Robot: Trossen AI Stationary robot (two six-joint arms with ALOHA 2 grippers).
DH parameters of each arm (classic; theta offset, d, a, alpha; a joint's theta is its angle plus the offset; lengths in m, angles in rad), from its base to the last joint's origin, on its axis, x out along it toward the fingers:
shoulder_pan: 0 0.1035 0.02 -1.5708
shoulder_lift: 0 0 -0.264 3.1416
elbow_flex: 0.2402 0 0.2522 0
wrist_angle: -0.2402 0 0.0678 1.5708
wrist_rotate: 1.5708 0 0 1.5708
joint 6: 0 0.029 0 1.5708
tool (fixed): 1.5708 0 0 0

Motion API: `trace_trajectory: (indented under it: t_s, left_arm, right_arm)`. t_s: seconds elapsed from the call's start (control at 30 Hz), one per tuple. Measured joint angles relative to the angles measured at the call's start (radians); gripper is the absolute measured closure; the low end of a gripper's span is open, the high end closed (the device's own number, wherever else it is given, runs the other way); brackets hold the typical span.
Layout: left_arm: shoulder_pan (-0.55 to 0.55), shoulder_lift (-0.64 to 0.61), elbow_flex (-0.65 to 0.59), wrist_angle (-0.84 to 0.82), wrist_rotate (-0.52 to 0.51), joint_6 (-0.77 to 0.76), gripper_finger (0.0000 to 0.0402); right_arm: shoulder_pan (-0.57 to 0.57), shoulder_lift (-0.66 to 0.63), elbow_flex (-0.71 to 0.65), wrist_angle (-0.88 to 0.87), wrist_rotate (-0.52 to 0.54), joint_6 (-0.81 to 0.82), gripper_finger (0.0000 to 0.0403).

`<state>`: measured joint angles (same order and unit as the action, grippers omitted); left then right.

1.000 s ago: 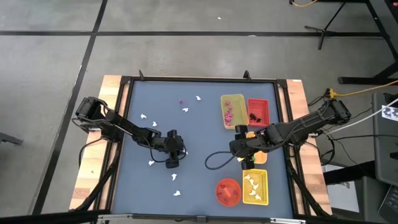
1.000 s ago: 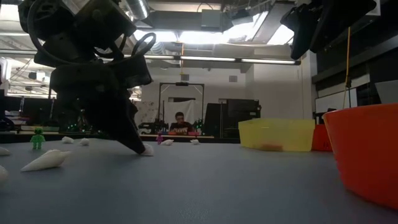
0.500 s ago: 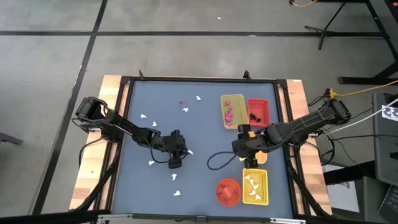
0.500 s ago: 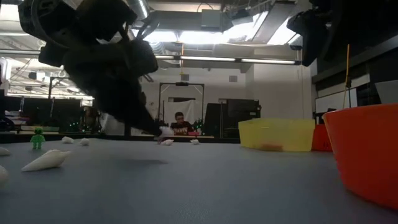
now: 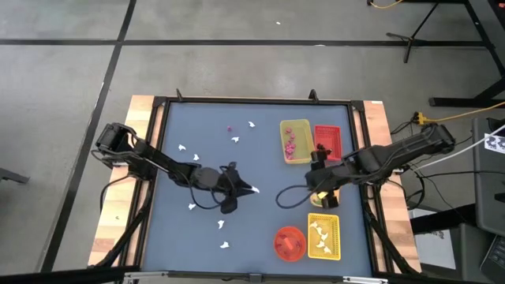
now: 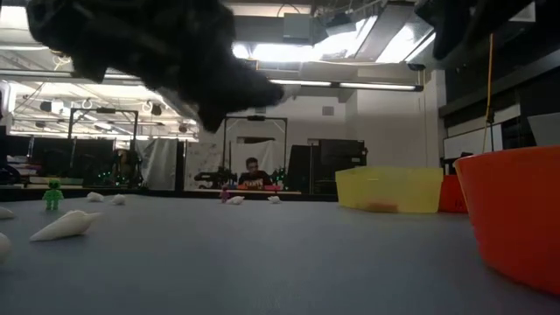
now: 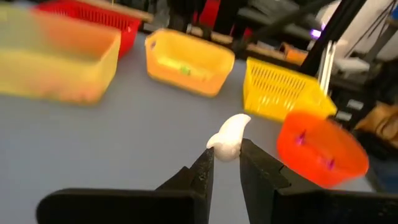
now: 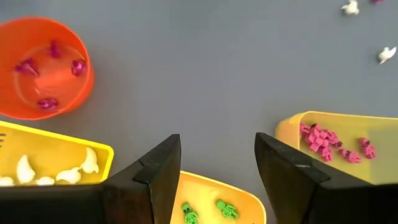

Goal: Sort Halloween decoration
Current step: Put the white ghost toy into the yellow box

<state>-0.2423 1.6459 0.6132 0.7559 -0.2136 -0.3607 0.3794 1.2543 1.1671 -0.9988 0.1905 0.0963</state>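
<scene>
My left gripper (image 7: 225, 157) is near the table's middle (image 5: 241, 192), shut on a white ghost piece (image 7: 230, 137), and shows only as a dark blur in the low view. My right gripper (image 8: 217, 155) stands open above the trays at the right (image 5: 319, 177) and holds nothing. Loose white ghost pieces lie on the grey mat (image 5: 192, 207) (image 5: 235, 140) (image 6: 66, 225). A pink bit (image 5: 230, 129) and a green figure (image 6: 53, 192) also lie loose. My left gripper pinches the white ghost piece by its lower end (image 7: 224, 150) between its two fingertips (image 7: 203, 165). The fingers come nearly level from the table's left. The piece sticks out beyond the fingertips (image 5: 251, 189), clear of the mat.
At the right stand a yellow tray with pink bits (image 5: 294, 140), a red tray (image 5: 327, 140), an orange-yellow tray with green figures (image 8: 211, 205), a yellow mesh tray with white ghosts (image 5: 324, 235) and an orange bowl with purple bits (image 5: 289, 242). A person sits far behind the table (image 6: 254, 172).
My left gripper has risen from the mat with the white ghost piece, tipped from pointing down to nearly level, and gone a little toward the table's right edge. The piece is now lifted clear. My right gripper has drifted up and toward the right edge, still open.
</scene>
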Motion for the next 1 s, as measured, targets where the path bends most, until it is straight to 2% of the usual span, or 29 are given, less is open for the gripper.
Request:
trace_trajectory:
  t_s: [0.2, 0.37, 1.0]
  left_arm:
    - [-0.017, 0.01, 0.146, -0.035, -0.015, 0.089, 0.0354]
    - [-0.032, 0.076, 0.296, -0.037, -0.02, 0.162, 0.0354]
    - [-0.089, 0.57, 0.912, -0.043, 0.0, 0.188, 0.0354]
  right_arm:
    - [0.0, -0.073, 0.0, 0.0, 0.001, -0.001, 0.0198]
    - [0.0, -0.112, 0.0, 0.001, 0.002, -0.001, 0.0198]
    - [0.0, -0.186, 0.0, 0.002, 0.035, -0.002, 0.0198]
